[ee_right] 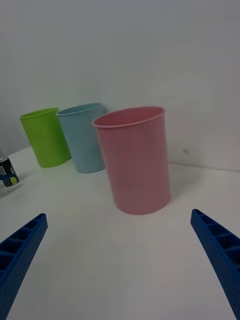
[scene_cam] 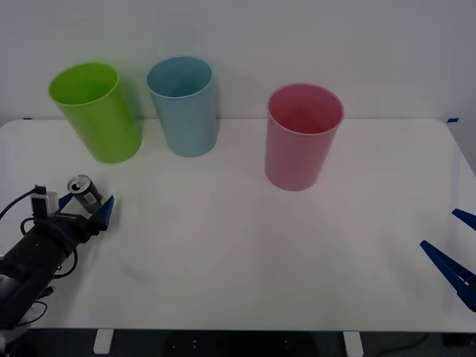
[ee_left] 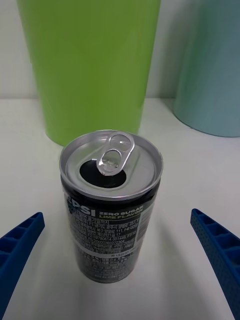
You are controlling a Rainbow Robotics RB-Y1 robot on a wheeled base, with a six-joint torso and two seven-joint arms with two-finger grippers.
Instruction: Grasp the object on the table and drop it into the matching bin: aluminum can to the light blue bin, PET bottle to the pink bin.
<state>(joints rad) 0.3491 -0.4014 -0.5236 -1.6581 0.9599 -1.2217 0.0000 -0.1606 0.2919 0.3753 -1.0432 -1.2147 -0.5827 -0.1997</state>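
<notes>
The aluminum can (ee_left: 111, 200) is seen standing upright on the table (scene_cam: 245, 245), near its left edge and in front of the lime green bin (scene_cam: 97, 111). Its silver top is already opened, with the pull tab lying over the mouth. The left gripper (scene_cam: 87, 210) is placed around the can, its blue fingers (ee_left: 17, 252) spread wide on either side with clear gaps to the can wall, so nothing is held yet. The step in hand is judged to be the approach for the grasp. The right gripper (scene_cam: 455, 253) is kept well above the right edge of the table, its fingers also spread wide and holding nothing, pointed toward the pink bin (ee_right: 135, 160).

For the next move, the left fingers would need to be closed evenly on the can's body, and not too hard, since a thin open can is likely to dent. It would then have to be lifted straight, carried past the lime green bin, and released over the light blue bin (scene_cam: 184, 108), which stands just beside it.
</notes>
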